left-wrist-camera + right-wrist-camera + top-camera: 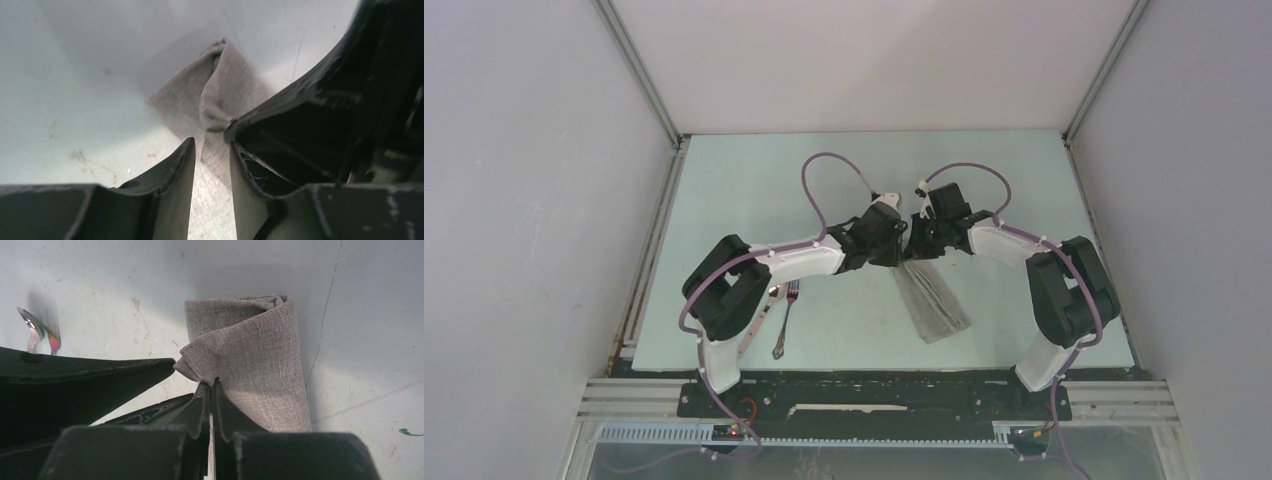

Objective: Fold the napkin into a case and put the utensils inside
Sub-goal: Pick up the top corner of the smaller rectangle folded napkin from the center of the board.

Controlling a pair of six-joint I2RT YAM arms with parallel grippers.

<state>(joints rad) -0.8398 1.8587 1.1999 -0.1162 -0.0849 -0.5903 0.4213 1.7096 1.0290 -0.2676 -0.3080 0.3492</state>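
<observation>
Folded napkin (936, 305) lies on table (754, 180), 5 o'clock of centre. Right gripper (212, 385) jaws clenched on its far edge; left gripper (211, 146) jaws parted. Soft, light, floppy: likely best pinched at fold edges.

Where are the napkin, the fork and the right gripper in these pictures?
napkin (934, 300): top view, middle of the folded strip.
fork (785, 320): top view, on its handle.
right gripper (212, 384): right wrist view, between the fingertips pinching the napkin's edge.

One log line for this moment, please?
step: folding | right claw: shut on napkin | left claw: at napkin, grip unclear | utensils: lying outside napkin
</observation>
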